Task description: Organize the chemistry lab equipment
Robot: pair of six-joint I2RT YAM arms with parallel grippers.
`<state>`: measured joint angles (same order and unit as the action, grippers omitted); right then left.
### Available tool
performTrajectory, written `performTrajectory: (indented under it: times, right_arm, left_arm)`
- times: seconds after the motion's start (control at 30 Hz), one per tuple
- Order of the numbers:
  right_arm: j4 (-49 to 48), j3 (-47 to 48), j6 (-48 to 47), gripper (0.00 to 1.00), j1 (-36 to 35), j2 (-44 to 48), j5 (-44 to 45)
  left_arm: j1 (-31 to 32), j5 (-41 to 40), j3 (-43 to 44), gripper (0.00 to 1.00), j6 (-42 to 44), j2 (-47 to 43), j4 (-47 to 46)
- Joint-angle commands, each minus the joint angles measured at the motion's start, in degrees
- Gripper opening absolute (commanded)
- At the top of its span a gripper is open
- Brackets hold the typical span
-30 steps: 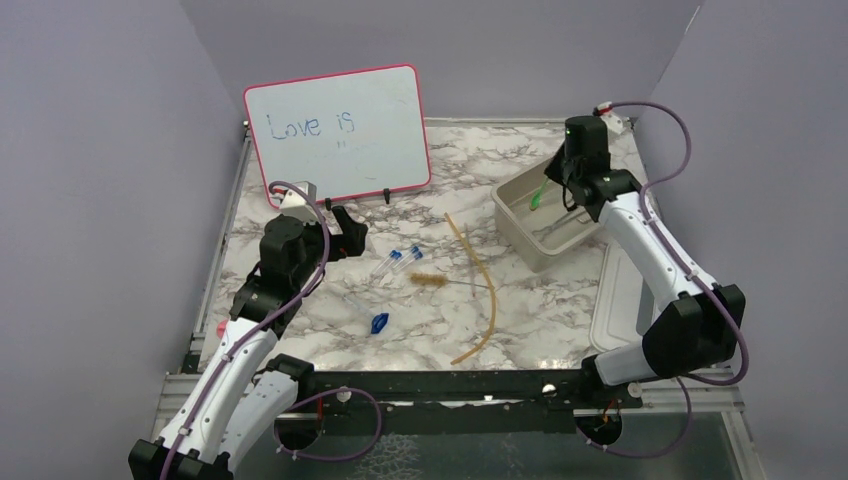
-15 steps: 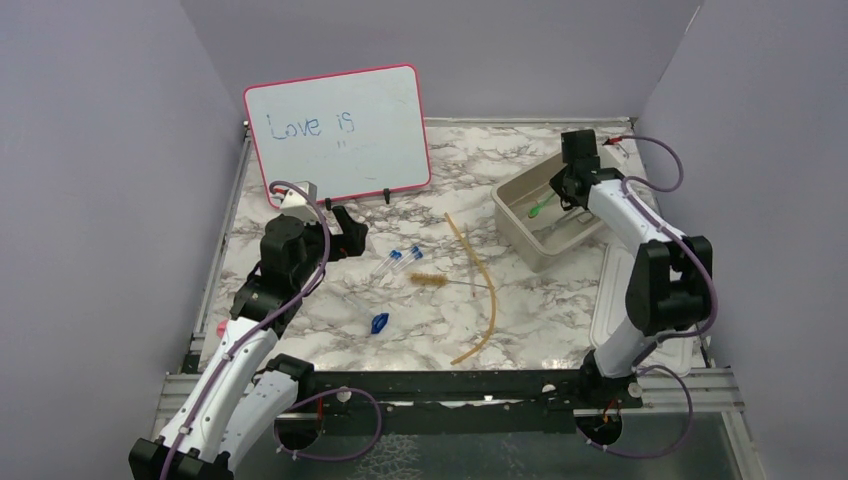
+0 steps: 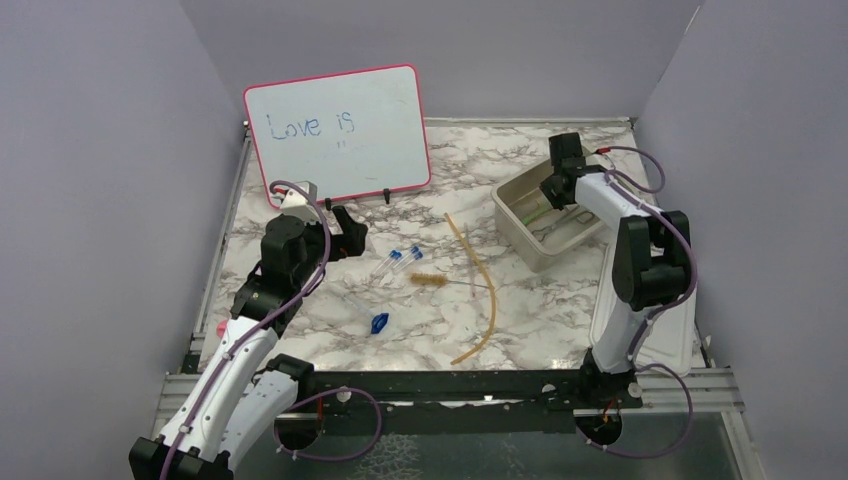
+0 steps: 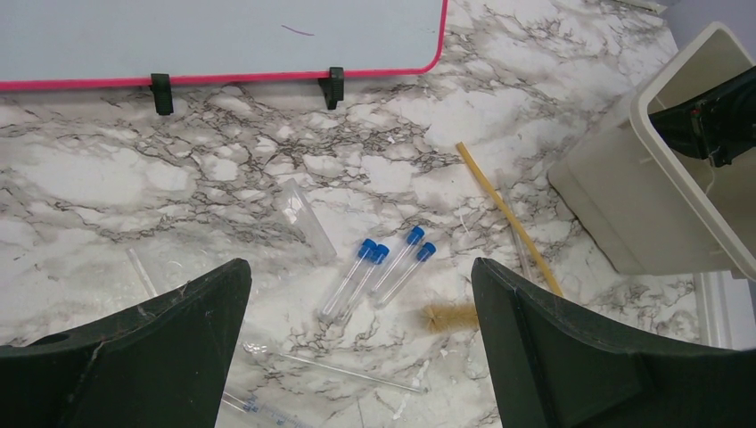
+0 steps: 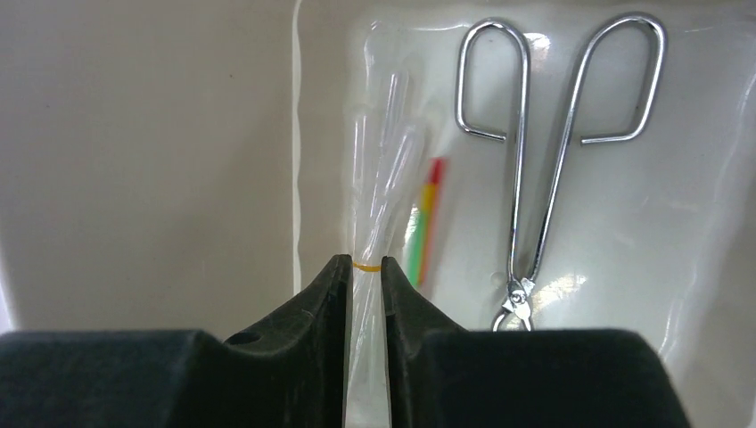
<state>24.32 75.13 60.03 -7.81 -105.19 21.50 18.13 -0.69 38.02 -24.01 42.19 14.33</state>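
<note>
My right gripper is inside the beige tub, opening over a bundle of clear tubes bound with a yellow band. Beside the bundle lies a green-tipped stick. Thin wire tongs lie on the tub floor to the right. In the top view the right gripper sits low in the tub. My left gripper is open and empty above the table. Below it lie several clear tubes with blue caps, also seen from the top. The amber hose and a small blue piece lie on the marble.
A pink-framed whiteboard stands at the back left. A tan bristle brush lies by the hose. A thin glass rod and a clear tube lie near the capped tubes. The tub lid lies at the right.
The right arm has folded in and its gripper has dropped lower into the tub toward the bundle. The left arm has not moved.
</note>
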Motion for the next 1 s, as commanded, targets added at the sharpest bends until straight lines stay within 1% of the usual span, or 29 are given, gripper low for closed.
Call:
performTrajectory:
  times: [0.0, 0.2, 0.3, 0.37, 0.43, 0.5, 0.57, 0.67, 0.8, 0.97]
  right_arm:
    - [1.86, 2.73, 1.93, 0.23, -0.10, -1.20, -0.15]
    - [1.66, 1.92, -0.63, 0.27, -0.15, 3.89, -0.38]
    - [0.29, 0.66, -5.72, 0.29, -0.24, 8.56, -1.73]
    - [-1.35, -0.20, -11.20, 0.30, -0.32, 11.86, -4.66]
    - [-0.03, 0.46, -15.53, 0.30, -0.60, 14.54, -8.60]
    - [2.29, 1.26, -19.47, 0.31, -2.11, 17.03, -10.77]
    - [3.19, 1.21, -23.61, 0.32, -4.36, 19.44, -11.75]
    - [3.98, 0.33, -27.41, 0.33, -8.36, 22.79, -12.64]
    - [5.54, -0.37, -31.19, 0.35, -16.33, 25.09, -11.55]
    - [10.72, -0.61, -27.87, 0.41, -26.10, 24.08, -9.70]
  left_arm:
    - [-0.01, -1.18, 0.15, 0.97, 0.82, -0.39, 0.01]
    - [-0.02, -1.05, 0.15, 0.97, 0.81, -0.59, -0.10]
    - [0.02, -0.41, 0.21, 0.97, 0.89, -0.36, -0.15]
    - [-0.02, -0.15, 0.22, 0.97, 0.89, -0.36, -0.09]
    - [-0.02, -0.04, 0.28, 0.97, 0.88, -0.37, -0.18]
    - [-0.01, 0.11, 0.36, 0.97, 0.89, -0.42, -0.19]
    - [-0.02, 0.28, 0.36, 0.97, 0.88, -0.52, -0.24]
    - [-0.02, 0.54, 0.38, 0.97, 0.85, -0.84, -0.23]
    - [-0.02, 0.64, 0.24, 0.97, 0.81, -1.40, -0.31]
    - [-0.02, 0.65, 0.31, 0.97, 0.72, -1.91, -0.11]
